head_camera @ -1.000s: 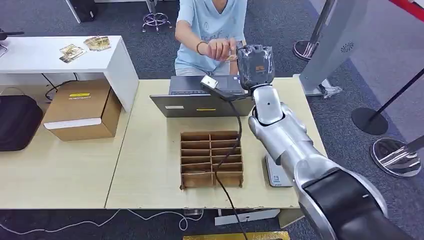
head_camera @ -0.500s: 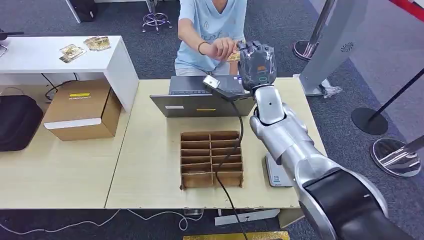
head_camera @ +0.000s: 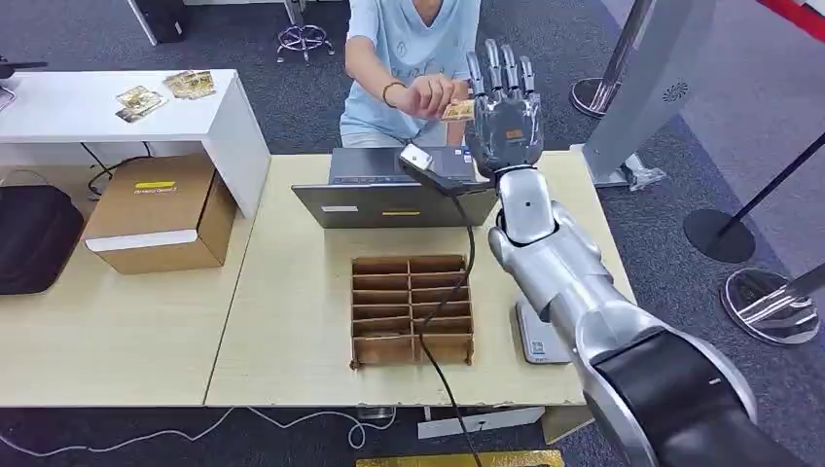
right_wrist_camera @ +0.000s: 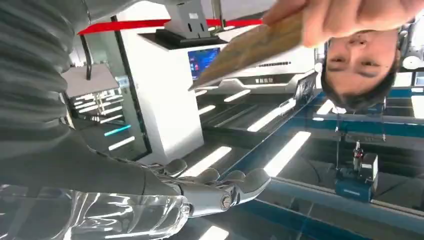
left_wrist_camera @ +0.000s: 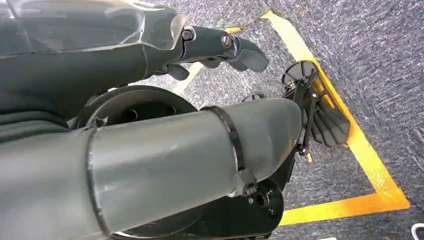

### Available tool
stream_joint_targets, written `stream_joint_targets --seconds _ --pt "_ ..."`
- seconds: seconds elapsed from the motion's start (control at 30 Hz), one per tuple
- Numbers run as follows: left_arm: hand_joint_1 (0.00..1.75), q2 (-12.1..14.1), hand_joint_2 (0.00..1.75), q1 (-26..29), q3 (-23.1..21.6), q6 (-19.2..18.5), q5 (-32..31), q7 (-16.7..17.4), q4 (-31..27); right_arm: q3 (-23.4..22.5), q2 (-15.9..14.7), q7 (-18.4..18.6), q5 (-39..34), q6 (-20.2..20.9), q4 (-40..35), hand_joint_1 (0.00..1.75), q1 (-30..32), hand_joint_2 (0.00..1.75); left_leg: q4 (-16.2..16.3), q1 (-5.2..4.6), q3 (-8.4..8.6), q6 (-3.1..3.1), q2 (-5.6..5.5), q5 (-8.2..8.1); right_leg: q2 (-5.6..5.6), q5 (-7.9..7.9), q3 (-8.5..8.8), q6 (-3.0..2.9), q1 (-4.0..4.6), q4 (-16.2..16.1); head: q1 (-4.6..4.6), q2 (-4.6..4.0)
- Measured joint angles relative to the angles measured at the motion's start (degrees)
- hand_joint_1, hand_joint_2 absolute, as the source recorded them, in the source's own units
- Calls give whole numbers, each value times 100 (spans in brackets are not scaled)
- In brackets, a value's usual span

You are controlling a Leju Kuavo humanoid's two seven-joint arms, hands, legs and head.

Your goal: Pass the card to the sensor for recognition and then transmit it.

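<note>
Right hand point(head_camera: 503, 102) raised past the far table edge at 12 o'clock, fingers point(head_camera: 493, 63) straight and spread, grasping nothing. Card point(head_camera: 458, 111) pinched in the person's hand point(head_camera: 428, 95), just beside the robot's palm at its 9 o'clock; contact cannot be told. Sensor point(head_camera: 415, 159) sits on the robot's right wrist, near the card at its 7 o'clock. Left hand point(left_wrist_camera: 220, 47) hangs over carpet, fingers open, holding nothing.

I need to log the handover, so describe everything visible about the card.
The card is a thin, flat, yellowish-tan piece with a faint printed pattern. A person's hand pinches one end, holding it out level above the far edge of the table. Its free end points toward the robot's right hand, whose fingers are spread upright. Whether card and palm touch is unclear.
</note>
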Motion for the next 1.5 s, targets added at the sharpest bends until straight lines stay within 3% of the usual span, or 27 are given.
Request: stream_joint_targets --seconds 0.27,0.4,0.53,0.63,0.7,0.73,0.8,0.87,0.9,0.93,0.97,1.03,1.1,1.2,1.33,1.37,1.5 --pt "0 -2 0 7 0 -50 114 0 0 256 -619 263 -2 -166 -296 0 254 175 6 -1 -2 1 -4 0 -4 1 2 1 -1 -1 0 0" --pt "0 -13 0 14 0 -77 177 -17 0 184 -1113 245 -2 -166 -1210 0 684 175 7 -2 -5 2 -6 -2 -5 1 2 2 -2 -3 4 0" --pt "0 -13 0 15 0 -83 201 -20 0 94 -1410 269 -2 -166 -1795 0 963 175 7 -1 0 2 1 -2 2 1 -3 1 -1 -3 -2 0" --pt "0 -26 0 28 0 -136 256 -22 0 -44 -1773 418 0 -168 -2720 0 1427 175 8 0 -1 2 -14 -2 -13 0 -2 2 -1 -5 -7 0" --pt "0 -44 0 36 0 -186 299 -28 0 -291 -2045 287 0 -168 -3449 0 1883 175 7 0 -4 2 -33 -2 -32 -3 5 4 0 -6 0 0" --pt "0 -61 0 42 0 -195 326 -35 0 -455 -2116 144 -35 -168 -3776 0 2118 175 6 1 -7 3 -38 -3 -34 -3 7 5 1 -7 -2 0" --pt "0 -85 0 72 2 -249 385 -68 0 -1075 -2120 -818 -528 -168 -4679 0 2874 175 4 1 -12 9 -40 -8 -39 -7 10 8 2 -7 2 0" --pt "0 -111 0 91 11 -306 444 -105 0 -2001 -1798 -2929 -2013 -168 -5316 0 3514 175 2 -1 -9 12 -19 -17 -23 -7 0 7 0 -9 -9 0" --pt "0 -116 0 82 15 -308 459 -133 0 -2332 -1687 -3643 -2739 -168 -5483 0 3823 175 4 2 -6 13 -31 -18 -32 -12 6 8 1 -15 -11 0" --pt "0 -127 0 83 20 -345 477 -138 0 -2753 -1552 -4448 -3949 -151 -5699 0 4177 175 4 2 -9 13 -50 -18 -52 -23 15 21 2 -15 -2 0" --pt "0 -138 0 101 22 -376 488 -140 -2 -2980 -1530 -4812 -4979 -120 -5898 0 4534 175 3 1 -14 13 -89 -17 -92 -37 25 30 1 -14 -7 0" --pt "0 -138 0 138 31 -426 507 -140 0 -3260 -1437 -4958 -6990 72 -6342 0 5092 175 2 1 -13 13 -86 -18 -84 -35 24 27 1 -13 2 0" --pt "0 -135 0 140 37 -472 514 -140 -2 -3450 -1240 -5458 -8333 240 -6809 0 5670 175 0 0 -8 14 -70 -21 -68 -35 23 27 0 -13 0 0" --pt "0 -120 0 138 39 -503 516 -131 -2 -3571 -806 -5672 -9533 589 -7395 0 6384 175 -4 1 -4 10 -59 -25 -59 -40 20 21 1 -13 -11 0" --pt "0 -118 0 140 39 -527 475 -127 0 -3576 -267 -5554 -10307 1388 -7731 0 6969 175 -7 3 -1 8 -51 -24 -55 -43 19 14 2 -8 -4 0" --pt "0 -118 0 142 39 -527 444 -127 0 -3573 -176 -5493 -10449 1759 -7735 0 7062 175 -8 2 1 8 -45 -24 -52 -42 19 12 2 -7 -4 0" --pt "0 -116 0 144 39 -525 376 -127 0 -3521 11 -5212 -10537 2906 -7634 0 7171 175 -8 2 2 8 -35 -23 -39 -36 21 5 2 -5 -2 0"
